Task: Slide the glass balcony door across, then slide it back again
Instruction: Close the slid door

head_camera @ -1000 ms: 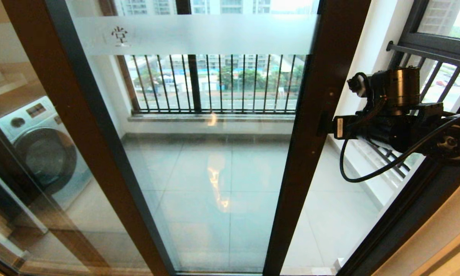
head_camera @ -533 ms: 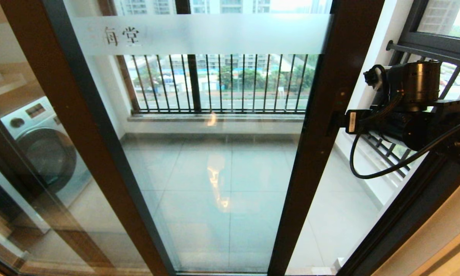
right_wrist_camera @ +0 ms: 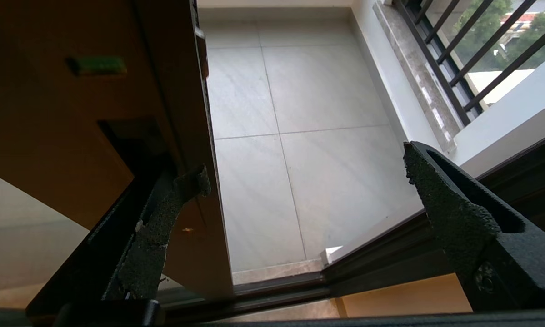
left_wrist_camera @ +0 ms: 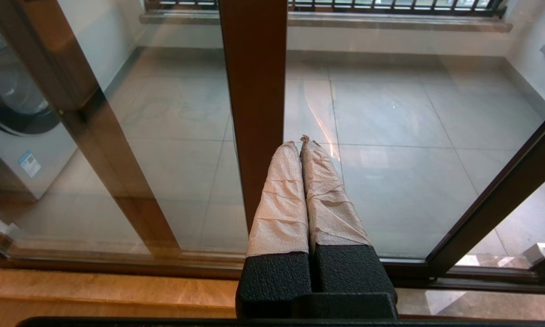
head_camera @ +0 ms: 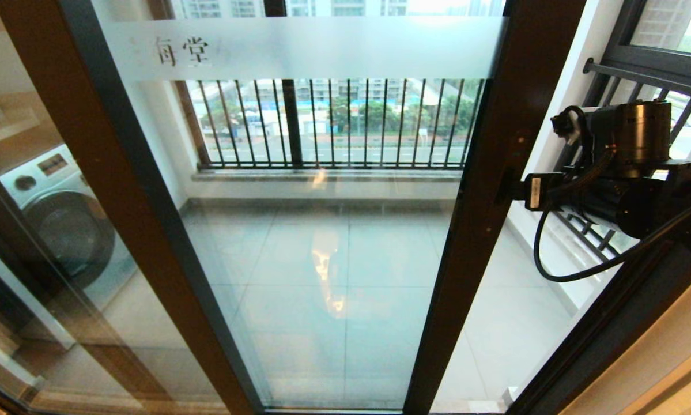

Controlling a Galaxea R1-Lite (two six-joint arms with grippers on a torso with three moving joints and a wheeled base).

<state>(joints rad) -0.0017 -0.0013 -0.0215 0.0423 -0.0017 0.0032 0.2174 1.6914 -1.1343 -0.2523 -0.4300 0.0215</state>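
Door (head_camera: 333, 242): a tall glass panel in a dark brown frame, seen across the middle of the head view, with a frosted band (head_camera: 299, 49) bearing characters near the top. Its right stile (head_camera: 483, 190) was set short of the right jamb, so an open gap onto the balcony floor (right_wrist_camera: 308, 150) was left beside it.
Right gripper (right_wrist_camera: 299, 181): held at the stile's free edge, at lock-plate height. Fingers spread wide; one finger (right_wrist_camera: 163, 222) was set in the recessed pull on the stile's face, the other (right_wrist_camera: 440, 200) was left free in the gap. Nothing was pinched; the placement was judged suited to pushing the door along its track rather than gripping it.
Left gripper (left_wrist_camera: 302, 190): parked low before the glass, near the bottom track. Wrapped fingers (left_wrist_camera: 281, 195) were pressed together, nothing held.
Fixed panel (head_camera: 63, 230): plain glass at the left, overlapped by the door; a washer (head_camera: 63, 225) was seen through it.
Railing (head_camera: 333, 124): black bars at the balcony's far side.
Stage: the door was judged mid-travel; which of the two strokes cannot be told.
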